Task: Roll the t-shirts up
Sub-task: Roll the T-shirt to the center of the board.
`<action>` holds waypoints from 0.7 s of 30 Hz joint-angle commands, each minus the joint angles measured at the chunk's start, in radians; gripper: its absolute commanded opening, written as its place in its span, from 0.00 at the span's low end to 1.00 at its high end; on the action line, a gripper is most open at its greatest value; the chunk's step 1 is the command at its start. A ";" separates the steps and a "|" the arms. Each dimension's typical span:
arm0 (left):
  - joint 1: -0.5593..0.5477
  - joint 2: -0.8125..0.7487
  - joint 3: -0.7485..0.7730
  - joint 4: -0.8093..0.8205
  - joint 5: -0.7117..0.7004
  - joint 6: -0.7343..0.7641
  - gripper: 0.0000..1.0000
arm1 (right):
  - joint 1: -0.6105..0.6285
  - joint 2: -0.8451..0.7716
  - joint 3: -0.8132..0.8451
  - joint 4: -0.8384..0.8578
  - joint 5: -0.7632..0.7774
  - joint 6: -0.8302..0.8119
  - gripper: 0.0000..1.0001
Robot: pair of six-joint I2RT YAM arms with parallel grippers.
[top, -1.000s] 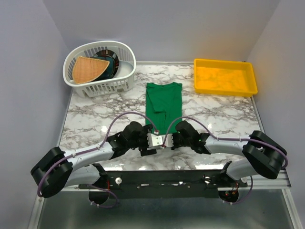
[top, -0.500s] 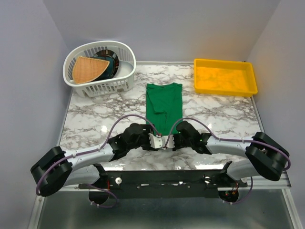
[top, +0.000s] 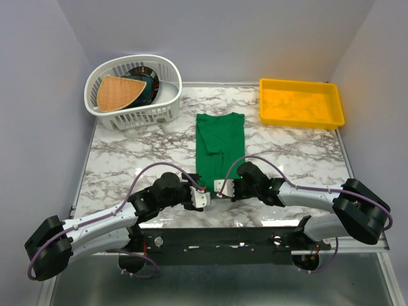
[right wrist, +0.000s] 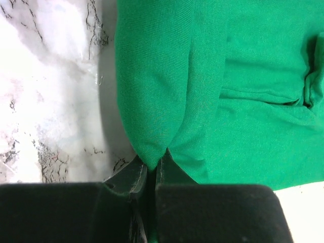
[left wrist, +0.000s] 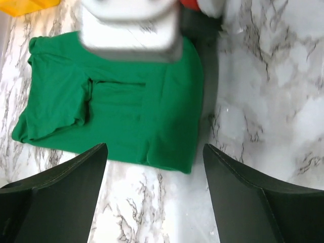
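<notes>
**Left arm backs off, right one hangs on to the green tee**

Compared with a second ago, the left arm has swung back toward the near-left corner. So the left pincer point(top: 200, 196) is no longer shoulder to shoulder with the right pincer point(top: 218, 187). It now sits just beside it and a touch nearer the bases. The right one hasn't really budged.

Left pincer: spread wide, nothing between. On its own wrist cam the two dark wedge-shaped fingers point(left wrist: 55, 192) frame the near edge of the t-shirt point(left wrist: 126, 116) and a strip of the glossy white-and-grey marble table point(left wrist: 263, 101).

Right pincer: pressed together on a pinch of the tee's near hem. Its wrist cam shows the cloth bunched into a soft rounded ridge that narrows right down into the fingertips.

The tee itself is emerald green, a thin matte knit with a fine weave showing up close. It's folded into a long narrow rectangle that runs straight away from both pincers toward the far side, with a folded-in flap making a crease across it. The far end lies flat on the marble.

Far off to the left of the pincers there's an oval white plastic basket point(top: 140, 118) with slotted walls, holding a tan woven wedge point(top: 118, 92) and some dark round dishes point(top: 145, 78). Far off to the right sits a shallow bright-yellow rectangular tray point(top: 299, 121). Neither touches the tee.
</notes>
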State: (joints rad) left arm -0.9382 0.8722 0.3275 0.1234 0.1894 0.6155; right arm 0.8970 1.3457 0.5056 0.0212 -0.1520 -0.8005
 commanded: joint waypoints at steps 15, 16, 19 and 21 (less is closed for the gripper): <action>-0.004 0.220 -0.016 0.100 0.036 0.265 0.89 | -0.006 -0.022 -0.026 -0.060 -0.049 0.040 0.08; -0.002 0.237 -0.016 0.132 0.028 0.273 0.89 | -0.007 -0.022 -0.024 -0.058 -0.050 0.041 0.08; -0.004 0.272 -0.012 0.153 0.030 0.290 0.87 | -0.009 -0.020 -0.024 -0.061 -0.050 0.041 0.08; -0.004 0.280 -0.016 0.153 0.035 0.305 0.84 | -0.009 -0.017 -0.021 -0.061 -0.050 0.043 0.08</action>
State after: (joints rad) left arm -0.9382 1.1305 0.2989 0.2031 0.2337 0.8688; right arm 0.8928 1.3300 0.4973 0.0124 -0.1642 -0.7841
